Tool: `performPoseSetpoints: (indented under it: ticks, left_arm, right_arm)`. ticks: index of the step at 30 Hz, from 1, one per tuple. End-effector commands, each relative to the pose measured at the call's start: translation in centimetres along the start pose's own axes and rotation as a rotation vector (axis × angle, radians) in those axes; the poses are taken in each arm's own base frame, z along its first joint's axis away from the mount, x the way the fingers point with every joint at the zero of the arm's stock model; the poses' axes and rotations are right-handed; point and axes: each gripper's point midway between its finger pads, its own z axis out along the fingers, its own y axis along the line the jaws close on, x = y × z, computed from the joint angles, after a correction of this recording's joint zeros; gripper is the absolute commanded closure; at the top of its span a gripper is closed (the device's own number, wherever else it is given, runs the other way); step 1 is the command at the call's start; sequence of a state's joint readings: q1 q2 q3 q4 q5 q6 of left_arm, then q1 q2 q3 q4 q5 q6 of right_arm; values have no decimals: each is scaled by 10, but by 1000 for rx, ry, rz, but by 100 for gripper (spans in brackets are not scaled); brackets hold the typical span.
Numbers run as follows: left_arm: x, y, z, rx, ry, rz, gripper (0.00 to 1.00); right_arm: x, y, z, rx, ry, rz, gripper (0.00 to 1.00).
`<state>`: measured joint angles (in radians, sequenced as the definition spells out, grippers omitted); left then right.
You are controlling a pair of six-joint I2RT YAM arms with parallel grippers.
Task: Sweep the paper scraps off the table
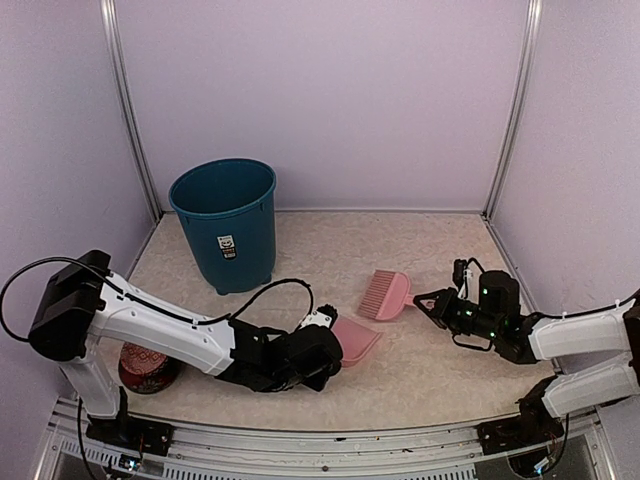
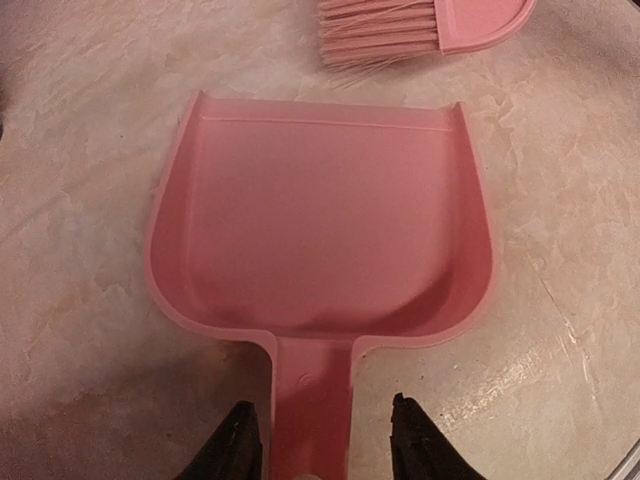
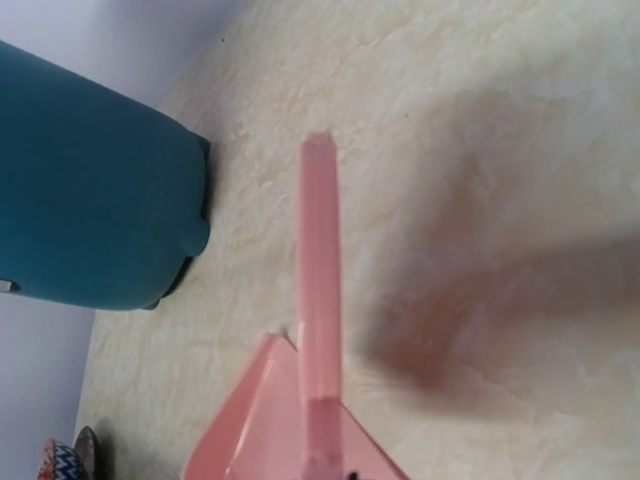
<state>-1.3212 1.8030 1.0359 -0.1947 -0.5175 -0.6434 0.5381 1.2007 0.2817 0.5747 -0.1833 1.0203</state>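
Observation:
No paper scraps show in any view. My left gripper (image 1: 330, 345) (image 2: 320, 415) is open, its black fingers (image 2: 238, 440) standing on either side of the handle of the pink dustpan (image 1: 355, 338) (image 2: 320, 230); a gap shows on the right side. The pan lies flat and empty on the table (image 1: 430, 250) (image 2: 80, 150). My right gripper (image 1: 432, 303) is shut on the handle of the pink brush (image 1: 386, 294) (image 3: 318, 260), whose bristles (image 2: 375, 35) point left along the pan's front lip.
A teal waste bin (image 1: 225, 225) (image 3: 80, 190) stands at the back left. A red patterned ball in a bowl (image 1: 148, 365) sits by the left arm's base. Lilac walls and a metal frame edge the table.

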Motion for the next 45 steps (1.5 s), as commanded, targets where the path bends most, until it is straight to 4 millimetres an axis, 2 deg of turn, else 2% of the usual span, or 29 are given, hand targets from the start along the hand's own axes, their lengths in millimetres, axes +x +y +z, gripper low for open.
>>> performPoseSetpoints:
  ticks: [1, 6, 16, 21, 26, 38, 45]
  left_arm:
    - [-17, 4, -11, 20, -50, -47, 48]
    - [-23, 9, -18, 21, -71, -59, 29]
    - [-44, 18, -46, 44, -139, -116, 2]
    - [-56, 25, -60, 61, -174, -157, 1]
    - [-67, 34, -71, 69, -199, -185, 1]
    - [-87, 60, -90, 69, -245, -254, 1]
    - [-103, 78, -109, 64, -290, -289, 1]
  right_arm:
    - [-5, -2, -1, -5, -30, 18, 89]
    - [-5, -10, -4, 26, -45, 25, 79]
    - [-2, -24, -11, 86, -59, 19, 50]
    - [-2, -32, -19, 132, -67, 1, 35]
    - [-6, -40, -31, 183, -101, -16, 26]
    - [-32, -58, -66, 395, -206, -121, 21]
    - [-56, -46, -77, 458, -251, -221, 18]
